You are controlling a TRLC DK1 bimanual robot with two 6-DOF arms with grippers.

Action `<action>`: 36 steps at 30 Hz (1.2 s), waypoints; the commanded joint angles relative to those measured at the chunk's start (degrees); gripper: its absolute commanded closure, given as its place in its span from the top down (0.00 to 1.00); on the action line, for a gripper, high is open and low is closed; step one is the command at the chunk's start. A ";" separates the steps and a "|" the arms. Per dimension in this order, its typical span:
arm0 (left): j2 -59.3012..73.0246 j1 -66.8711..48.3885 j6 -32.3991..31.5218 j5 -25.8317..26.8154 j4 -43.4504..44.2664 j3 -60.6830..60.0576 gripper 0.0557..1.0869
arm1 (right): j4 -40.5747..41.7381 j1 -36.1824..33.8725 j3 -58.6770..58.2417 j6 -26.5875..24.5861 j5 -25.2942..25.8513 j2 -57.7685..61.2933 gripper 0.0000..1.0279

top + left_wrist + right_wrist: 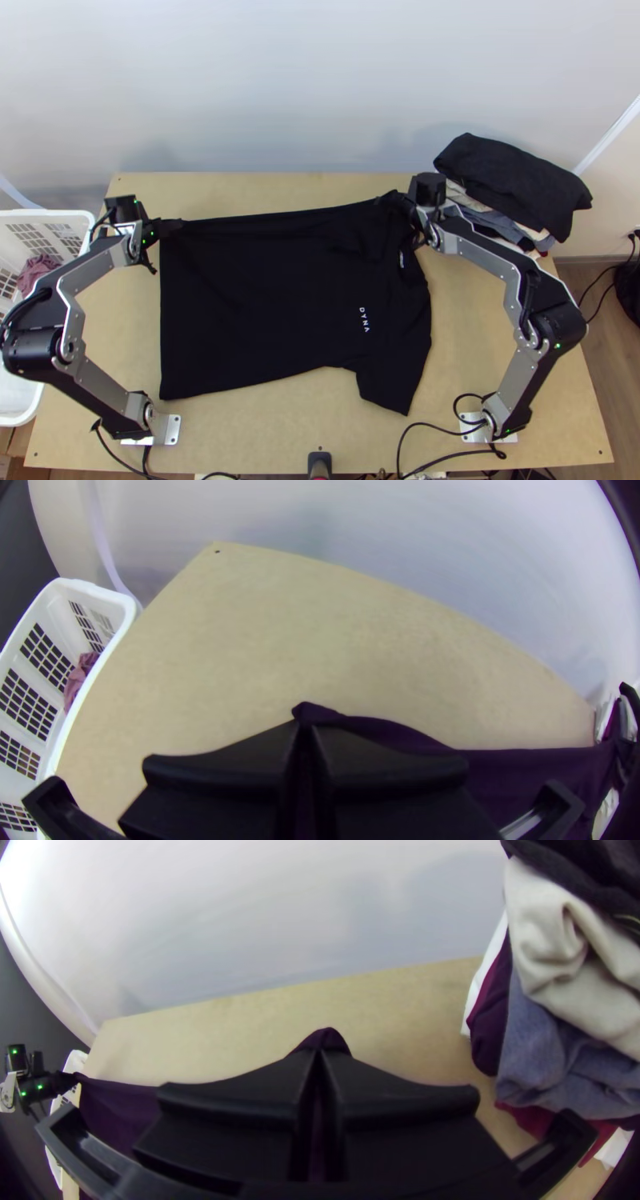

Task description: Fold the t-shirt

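Left tool (303, 729) and right tool (319, 1056) grip black t-shirt (264, 304) by its far edge; lengthwise fold judged underway, next requiring transfer over its near edge.

The t-shirt (256, 304) is black with white lettering (364, 319), the basket (48, 214) white, the table (264, 432) pale tan.

On the table (472, 336), the t-shirt (264, 296) stretches from the left claw (178, 225) to the right claw (394, 199), mostly before both. Left of the left claw is the basket (48, 214), cloth (36, 270) inside; right of the right claw, the clothes pile (516, 184); behind both, the wall (304, 96).
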 commanded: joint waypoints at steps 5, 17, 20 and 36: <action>3.82 1.11 -4.27 3.05 -10.29 9.49 0.04 | -8.53 -0.38 9.79 1.69 0.32 4.29 0.03; 1.80 5.94 -3.65 14.03 -17.40 7.82 0.04 | -16.88 -0.99 12.60 3.80 0.41 4.29 0.03; 0.66 6.91 -3.48 14.74 -17.40 6.50 0.04 | -17.93 -1.17 12.25 3.80 0.41 3.58 0.03; -8.92 8.49 -0.93 18.52 -17.32 -3.00 0.04 | -19.43 -1.43 5.04 3.18 0.59 -2.57 0.03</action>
